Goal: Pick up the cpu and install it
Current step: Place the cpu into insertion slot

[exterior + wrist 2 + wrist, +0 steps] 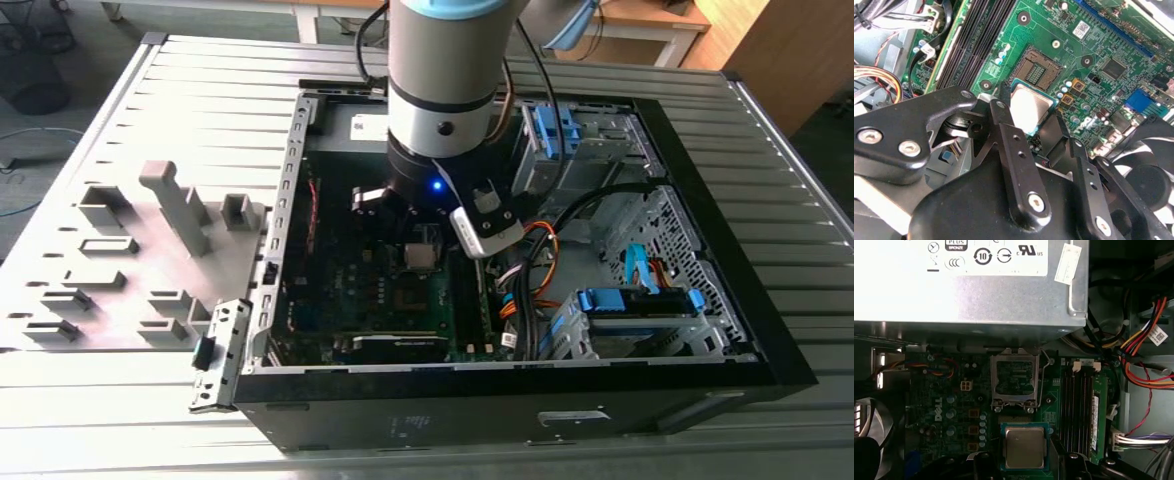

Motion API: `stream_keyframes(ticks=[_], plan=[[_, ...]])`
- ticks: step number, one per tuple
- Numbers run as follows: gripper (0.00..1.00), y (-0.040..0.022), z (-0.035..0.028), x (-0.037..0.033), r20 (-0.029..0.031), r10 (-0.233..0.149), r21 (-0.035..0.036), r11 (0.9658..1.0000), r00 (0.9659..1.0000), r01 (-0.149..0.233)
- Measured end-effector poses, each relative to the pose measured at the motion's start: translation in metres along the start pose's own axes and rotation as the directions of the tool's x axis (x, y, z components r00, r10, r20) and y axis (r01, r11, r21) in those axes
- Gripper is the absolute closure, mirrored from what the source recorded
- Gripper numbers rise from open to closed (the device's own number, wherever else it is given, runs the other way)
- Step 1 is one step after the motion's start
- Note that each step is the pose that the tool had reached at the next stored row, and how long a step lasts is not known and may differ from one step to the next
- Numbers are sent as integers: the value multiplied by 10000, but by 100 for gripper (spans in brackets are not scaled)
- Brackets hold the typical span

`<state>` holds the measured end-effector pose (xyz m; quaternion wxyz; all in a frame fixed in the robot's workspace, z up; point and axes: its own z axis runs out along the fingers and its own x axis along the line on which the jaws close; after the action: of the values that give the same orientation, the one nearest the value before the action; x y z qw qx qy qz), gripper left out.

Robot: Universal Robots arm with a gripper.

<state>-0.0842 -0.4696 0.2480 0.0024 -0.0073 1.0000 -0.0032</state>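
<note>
My gripper (1025, 463) clamped the cpu (1025, 446) by its edges over the board (944, 405), just beside the open socket (1015, 377); lowering it tilted or offset could bend pins.

A white label (989, 255) with black lettering and round marks stands on the big grey box (969, 300), beyond the open socket (1015, 377) from the cpu (1024, 447) in the first wrist view. A small white printed tag (1068, 264) hangs at that box's corner. White lettering (938, 410) is printed on the motherboard (1054, 405), well apart from the cpu. A white tag (1157, 334) sits on the coloured wires (1144, 347), farther still. In the second wrist view a small white sticker (1080, 29) on the board is too small to read.
</note>
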Motion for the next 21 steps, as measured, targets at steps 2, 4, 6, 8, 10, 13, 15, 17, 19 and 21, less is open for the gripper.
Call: stream_keyframes(ticks=[2, 4, 6, 8, 10, 13, 15, 17, 19, 21], plan=[[53, -1, 3, 0, 1, 0, -2, 10000, 10000, 0], [53, -8, 7, 1, 1, 1, -2, 10000, 10000, -1], [53, -18, 16, 1, 1, 0, -1, 10000, 10000, 0], [53, -35, 30, 1, 0, 0, -1, 10000, 10000, 0], [53, -50, 47, 3, 0, 1, -1, 10000, 10000, -1], [53, -66, 77, 8, 1, 1, -3, 10000, 10000, -1], [53, -68, 100, 12, 0, 0, 0, 10000, 10000, 0], [53, -68, 128, 16, 0, 0, -1, 10000, 10000, 0], [53, -82, 146, 18, -1, 0, 1, 10000, 10000, 0], [53, -93, 165, 19, 1, 1, -2, 10000, 10000, -1]])
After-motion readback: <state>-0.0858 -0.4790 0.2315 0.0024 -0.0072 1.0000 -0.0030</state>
